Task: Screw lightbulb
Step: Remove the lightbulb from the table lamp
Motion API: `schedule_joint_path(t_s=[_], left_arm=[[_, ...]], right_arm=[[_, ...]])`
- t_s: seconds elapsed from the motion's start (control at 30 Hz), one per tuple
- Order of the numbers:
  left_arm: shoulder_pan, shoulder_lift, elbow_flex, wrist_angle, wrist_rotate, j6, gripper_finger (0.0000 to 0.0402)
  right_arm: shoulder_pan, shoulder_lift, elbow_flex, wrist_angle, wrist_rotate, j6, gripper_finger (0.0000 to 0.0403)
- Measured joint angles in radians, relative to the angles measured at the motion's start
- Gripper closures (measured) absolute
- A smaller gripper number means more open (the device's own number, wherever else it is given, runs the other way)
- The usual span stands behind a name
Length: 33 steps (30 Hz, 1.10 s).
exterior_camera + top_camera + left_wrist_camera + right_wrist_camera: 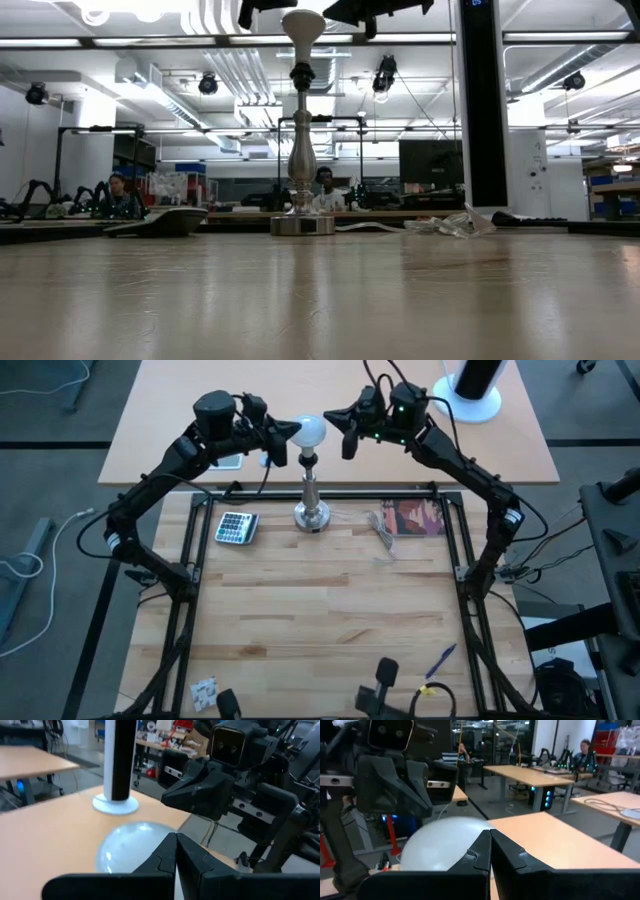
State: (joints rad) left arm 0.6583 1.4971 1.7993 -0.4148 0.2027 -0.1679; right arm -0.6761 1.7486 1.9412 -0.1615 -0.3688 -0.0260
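From above, the lightbulb sits atop the silver stand near the table's far edge; the left gripper and right gripper flank it, apart. Each wrist view shows its fingers pressed together, holding nothing.

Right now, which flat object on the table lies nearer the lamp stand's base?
The calculator, lying close on the left arm's side of the lamp stand; the reddish booklet lies farther off.

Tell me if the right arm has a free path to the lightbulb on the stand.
Probably yes. The right end effector sits just beside the lightbulb with nothing between them; the left end effector flanks the opposite side.
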Motion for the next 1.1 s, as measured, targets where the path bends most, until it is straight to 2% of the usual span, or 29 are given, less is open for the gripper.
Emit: schedule_joint_path(t_s=[0.2, 0.37, 0.5, 0.77, 1.1], left_arm=[[0.003, -0.002, 0.023, -0.001, -0.003, 0.105, 0.0401], [0.027, -0.002, 0.017, -0.046, -0.008, 0.242, 0.0401], [0.051, 0.008, 0.017, -0.073, -0.010, 0.289, 0.0401], [0.078, 0.023, 0.007, -0.068, 0.021, 0.275, 0.0401], [0.076, 0.029, -0.071, 0.006, 0.077, 0.052, 0.0401]], right_arm=[[0.000, -0.003, 0.033, 0.005, -0.008, 0.009, 0.0403], [0.005, 0.006, 0.031, 0.005, -0.079, 0.039, 0.0403], [0.020, 0.037, 0.031, -0.013, -0.084, 0.041, 0.0403], [0.023, 0.074, 0.026, 0.000, -0.080, 0.052, 0.0403], [0.020, 0.106, 0.024, 0.011, -0.066, 0.055, 0.0403]])
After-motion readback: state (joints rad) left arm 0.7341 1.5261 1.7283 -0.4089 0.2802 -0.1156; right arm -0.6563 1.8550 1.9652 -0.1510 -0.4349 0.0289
